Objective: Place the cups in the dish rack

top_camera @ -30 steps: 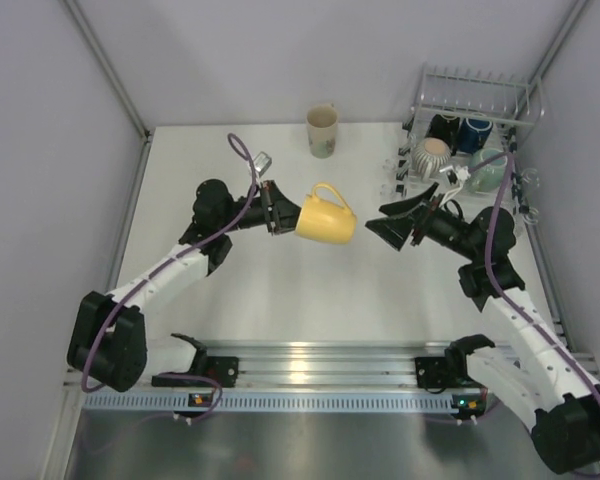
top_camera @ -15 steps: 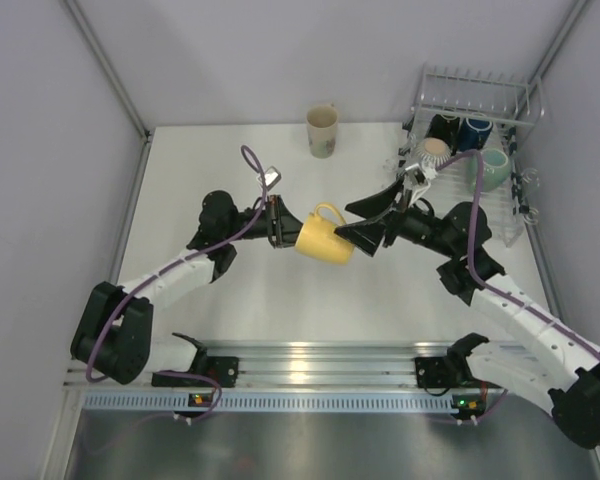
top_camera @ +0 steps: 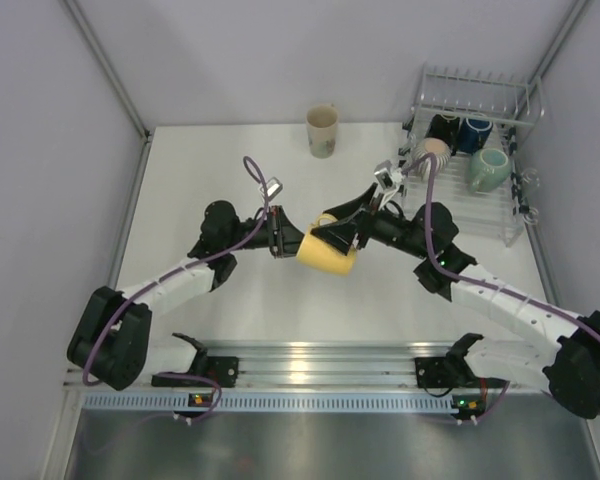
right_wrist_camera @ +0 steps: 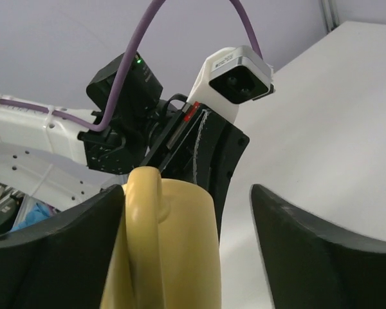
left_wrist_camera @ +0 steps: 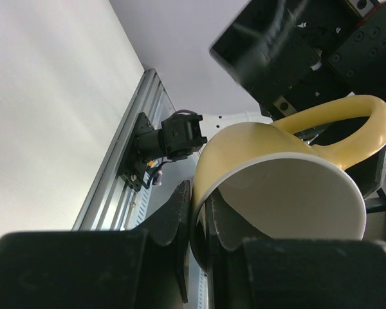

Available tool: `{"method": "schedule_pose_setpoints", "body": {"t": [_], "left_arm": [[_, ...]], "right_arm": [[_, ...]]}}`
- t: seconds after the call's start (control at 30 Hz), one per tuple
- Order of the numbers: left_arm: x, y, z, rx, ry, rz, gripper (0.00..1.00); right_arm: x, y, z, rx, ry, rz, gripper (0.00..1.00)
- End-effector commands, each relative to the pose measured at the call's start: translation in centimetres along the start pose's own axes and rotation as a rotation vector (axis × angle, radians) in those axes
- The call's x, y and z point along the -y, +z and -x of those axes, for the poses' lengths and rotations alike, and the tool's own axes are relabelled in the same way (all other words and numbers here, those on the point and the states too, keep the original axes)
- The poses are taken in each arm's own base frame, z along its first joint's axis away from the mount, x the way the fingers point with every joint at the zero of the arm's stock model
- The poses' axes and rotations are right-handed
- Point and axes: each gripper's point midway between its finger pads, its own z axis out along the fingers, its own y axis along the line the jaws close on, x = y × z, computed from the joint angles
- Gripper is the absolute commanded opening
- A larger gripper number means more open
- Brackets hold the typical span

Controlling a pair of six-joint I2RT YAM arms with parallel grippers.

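Note:
A yellow cup [top_camera: 327, 256] hangs above the table's middle, tipped on its side. My left gripper [top_camera: 288, 240] is shut on its rim, one finger inside and one outside [left_wrist_camera: 201, 219]. My right gripper [top_camera: 338, 232] stands open around the yellow cup [right_wrist_camera: 180, 251] from the other side. Its left finger [right_wrist_camera: 58, 251] lies against the handle and its right finger [right_wrist_camera: 315, 251] stands apart from the wall. The dish rack [top_camera: 477, 92] at the back right holds a grey ribbed cup [top_camera: 430, 151], a black cup [top_camera: 443, 127], a dark blue cup [top_camera: 474, 133] and a teal cup [top_camera: 488, 168]. A tall cream cup [top_camera: 322, 130] stands upright at the back.
The enclosure's walls and metal posts [top_camera: 108, 70] close in the table on both sides. A metal rail [top_camera: 310, 362] with both arm bases runs along the near edge. The rack's front rim [top_camera: 460, 225] lies just behind my right arm.
My right arm has swung left from beside the rack to the yellow cup, and its fingers now straddle it. The left arm has shifted slightly, still holding the cup.

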Motion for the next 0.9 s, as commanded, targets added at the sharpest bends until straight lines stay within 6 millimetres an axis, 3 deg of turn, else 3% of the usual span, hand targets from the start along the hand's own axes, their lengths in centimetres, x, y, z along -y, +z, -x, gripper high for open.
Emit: {"method": "schedule_pose_setpoints", "body": {"t": [0.0, 0.07, 0.1, 0.17, 0.27, 0.43, 0.5, 0.57, 0.67, 0.73, 0.77, 0.8, 0.87], "left_arm": [[4.0, -0.3, 0.7, 0.046, 0.175, -0.102, 0.00], [4.1, -0.3, 0.7, 0.052, 0.176, -0.102, 0.00], [4.0, -0.3, 0.6, 0.052, 0.177, -0.102, 0.00], [3.6, -0.3, 0.5, 0.054, 0.174, -0.096, 0.00], [2.7, -0.2, 0.4, 0.055, 0.155, -0.085, 0.00], [1.3, 0.2, 1.0, 0.083, 0.111, -0.062, 0.00], [1.1, 0.3, 1.2, 0.087, 0.096, -0.060, 0.13], [0.6, 0.6, 1.4, 0.082, 0.077, -0.053, 0.38], [0.2, 0.8, 1.4, 0.067, 0.071, -0.050, 0.57], [0.2, 0.7, 1.5, 0.062, 0.086, -0.052, 0.60], [-0.1, 0.7, 1.3, 0.048, 0.081, -0.047, 0.64], [-0.3, 0.7, 1.4, 0.048, 0.077, -0.040, 0.80], [-1.2, 0.4, 2.0, 0.072, 0.064, -0.003, 0.86]], "right_arm": [[-3.2, 1.1, 3.5, 0.130, -0.072, 0.094, 0.71], [-3.4, 1.1, 2.7, 0.135, -0.061, 0.100, 0.58], [-3.7, 0.9, 2.9, 0.154, -0.064, 0.109, 0.45], [-3.3, 0.6, 2.5, 0.170, -0.048, 0.091, 0.31], [-3.5, -0.5, 3.1, 0.233, -0.038, 0.083, 0.00], [-2.9, -1.5, 4.1, 0.308, -0.031, 0.038, 0.00], [-3.0, -1.5, 4.5, 0.316, -0.033, 0.032, 0.00], [-2.3, -1.3, 4.6, 0.300, -0.023, -0.016, 0.00], [-1.2, -1.3, 4.6, 0.279, -0.012, -0.089, 0.00], [-0.7, -1.5, 5.2, 0.274, -0.012, -0.124, 0.00], [0.0, -1.7, 4.5, 0.237, -0.001, -0.160, 0.00], [0.3, -1.8, 4.7, 0.232, 0.006, -0.176, 0.00], [1.2, -2.5, 5.0, 0.218, 0.011, -0.217, 0.00]]}}
